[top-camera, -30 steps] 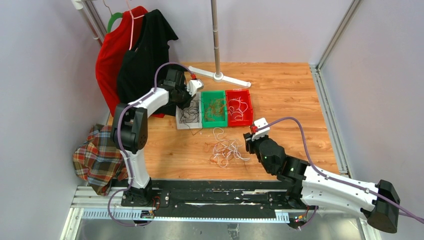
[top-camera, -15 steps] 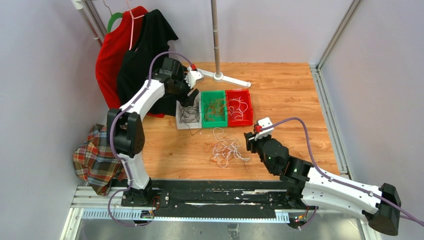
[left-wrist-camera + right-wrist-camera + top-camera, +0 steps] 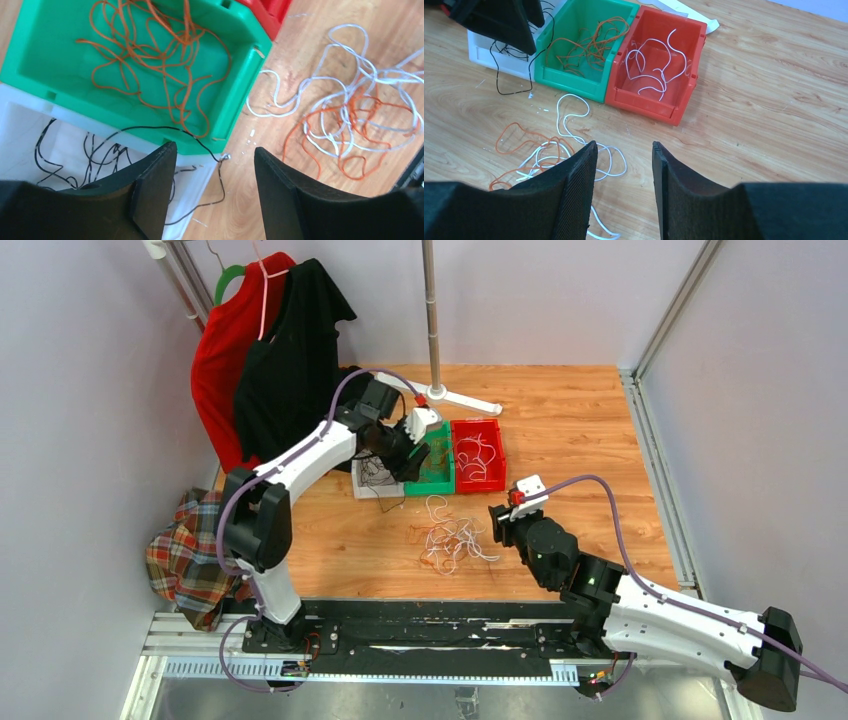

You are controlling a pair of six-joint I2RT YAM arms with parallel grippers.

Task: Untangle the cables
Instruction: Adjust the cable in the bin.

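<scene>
The work looks to be at the sorting stage, with strands going into bins by colour. Black ones lie in the white bin (image 3: 20,120), orange in the green bin (image 3: 240,90) and white in the red bin (image 3: 649,107). The cables (image 3: 452,540) not yet sorted form a loose white-and-orange heap on the counter (image 3: 580,440), at 6 o'clock of the green bin. The left gripper (image 3: 214,150) hovers over the seam between the white and green bins, its jaws well apart and holding nothing. Below it, one black wire (image 3: 499,85) trails over the rim onto the counter. The right gripper (image 3: 624,147) waits at 3 o'clock of the heap, jaws likewise parted and empty. The next move probably calls for pinching the trailing black wire with the left gripper. It would need lifting slowly so the other black ones do not drag along.
</scene>
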